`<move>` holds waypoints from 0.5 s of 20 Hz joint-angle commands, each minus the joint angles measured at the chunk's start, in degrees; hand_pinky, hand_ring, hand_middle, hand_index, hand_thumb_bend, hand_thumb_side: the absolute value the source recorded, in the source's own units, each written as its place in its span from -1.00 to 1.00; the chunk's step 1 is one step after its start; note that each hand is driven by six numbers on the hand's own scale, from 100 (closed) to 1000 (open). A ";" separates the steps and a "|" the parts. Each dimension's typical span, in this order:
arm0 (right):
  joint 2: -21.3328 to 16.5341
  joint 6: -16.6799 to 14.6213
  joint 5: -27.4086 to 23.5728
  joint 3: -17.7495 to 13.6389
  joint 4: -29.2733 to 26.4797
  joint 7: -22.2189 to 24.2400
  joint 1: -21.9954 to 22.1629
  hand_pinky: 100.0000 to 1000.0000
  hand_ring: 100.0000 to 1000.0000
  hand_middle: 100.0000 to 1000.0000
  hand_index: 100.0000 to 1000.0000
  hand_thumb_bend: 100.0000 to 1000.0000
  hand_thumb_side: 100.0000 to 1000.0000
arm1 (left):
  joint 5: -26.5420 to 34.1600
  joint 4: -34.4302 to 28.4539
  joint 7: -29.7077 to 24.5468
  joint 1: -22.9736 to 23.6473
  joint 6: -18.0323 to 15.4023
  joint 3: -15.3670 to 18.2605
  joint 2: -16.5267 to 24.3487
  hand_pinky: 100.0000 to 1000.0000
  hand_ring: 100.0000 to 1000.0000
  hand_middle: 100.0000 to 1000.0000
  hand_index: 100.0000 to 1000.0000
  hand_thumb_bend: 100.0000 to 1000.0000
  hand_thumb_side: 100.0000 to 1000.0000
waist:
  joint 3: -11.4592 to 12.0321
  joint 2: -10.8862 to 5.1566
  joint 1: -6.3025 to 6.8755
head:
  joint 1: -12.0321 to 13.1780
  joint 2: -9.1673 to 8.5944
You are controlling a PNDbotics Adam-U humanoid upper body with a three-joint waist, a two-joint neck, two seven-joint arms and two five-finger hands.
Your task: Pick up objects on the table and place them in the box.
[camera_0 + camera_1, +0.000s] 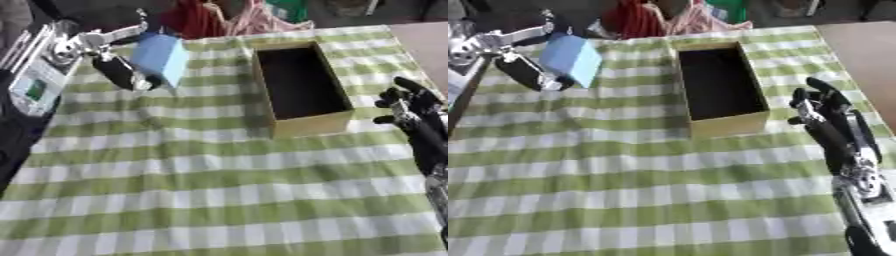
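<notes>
A light blue box-shaped object (163, 57) hangs above the far left of the table, held in my left hand (121, 70), whose fingers curl round it from the left. An open cardboard box (297, 125) with a dark inside stands at the table's middle right, to the right of the blue object. My right hand (822, 111) hovers beside the box's right wall with relaxed fingers and holds nothing.
A green and white checked cloth (210, 190) covers the table. Red and pink fabric (219, 20) lies at the far edge. A bare brown surface (429, 45) shows at the far right, past the cloth.
</notes>
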 commanded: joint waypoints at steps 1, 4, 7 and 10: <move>-0.08 0.22 0.43 1.10 -0.26 1.64 -1.04 0.06 0.40 0.23 0.74 -0.77 -0.25 | -2.42 3.45 2.67 -2.80 -1.18 0.56 -4.73 0.28 0.19 0.05 0.42 -0.66 -0.99 | -0.69 -1.17 -0.30 | 0.97 -0.07; 0.41 0.44 0.39 2.06 -0.08 2.79 -1.40 0.06 0.40 0.22 0.74 -0.77 -0.25 | -5.12 6.96 4.88 -3.77 -2.31 0.66 -9.12 0.28 0.21 0.07 0.43 -0.65 -1.00 | -1.66 -1.19 -0.53 | 1.34 -0.49; 1.14 0.80 0.40 3.52 0.15 4.41 -2.16 0.06 0.40 0.22 0.74 -0.79 -0.26 | -8.63 12.09 7.51 -3.65 -3.03 1.40 -14.82 0.26 0.24 0.10 0.44 -0.64 -0.94 | -3.04 -1.15 -0.71 | 2.39 -1.06; 1.59 1.08 0.52 4.40 0.44 5.62 -2.56 0.06 0.40 0.21 0.74 -0.80 -0.27 | -11.25 15.54 10.88 -3.35 -3.91 2.27 -18.03 0.25 0.27 0.14 0.47 -0.59 -0.85 | -3.83 -1.16 -0.53 | 2.80 -1.45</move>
